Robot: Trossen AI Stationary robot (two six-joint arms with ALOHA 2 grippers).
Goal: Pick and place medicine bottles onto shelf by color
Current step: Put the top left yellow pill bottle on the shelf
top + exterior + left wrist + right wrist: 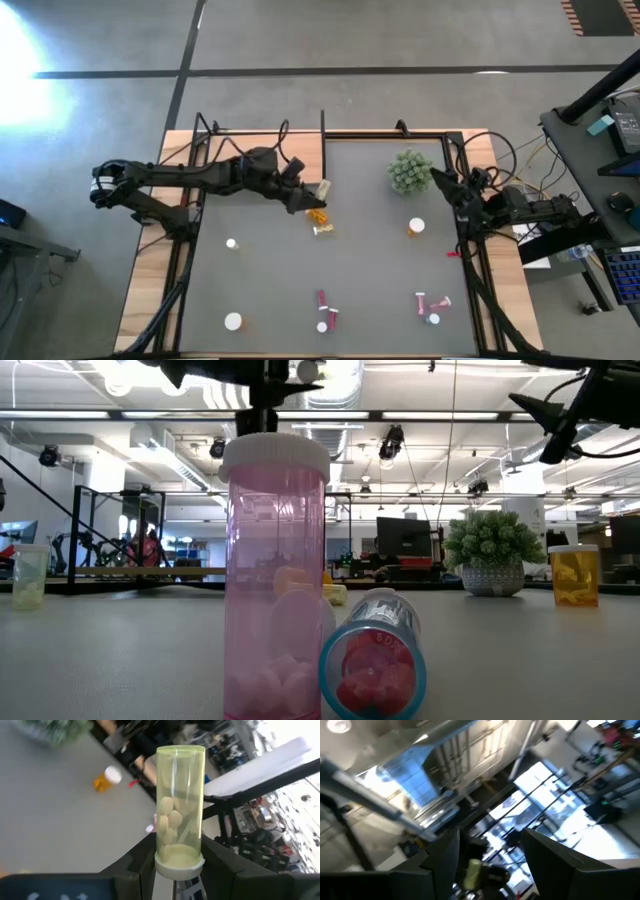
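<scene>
1. The grey worktop [380, 270] is lying below both claws, with small bottles sitting all over it.
2. The thin wooden board far across the worktop, seen from the low camera, is probably the shelf [130, 572]. I cannot tell how far it is from the left claw.
3. The left claw [312, 198] is hanging above the middle of the worktop. Its fingers are squeezing together on a yellowish bottle [180, 805].
4. The right claw [490, 845] is waiting at the far side, well apart from the left claw. Its fingers are standing apart with nothing between them.
5. The green plant [409, 171] is sitting just beside the right claw.
6. The yellowish bottle is sticking straight out from the left claw. The fingers are pinching it down by its white cap, and a few pale pills are lying inside.
7. This bottle is looking light, hard and smooth, so I think it could be slipping or swinging when held only at the cap end. Holding it around the middle of its body would be feeling safer.
8. An orange bottle [416, 228] is standing near the right claw.
9. Some pink bottles [325, 310] are lying well apart from both claws, at the near edge.
</scene>
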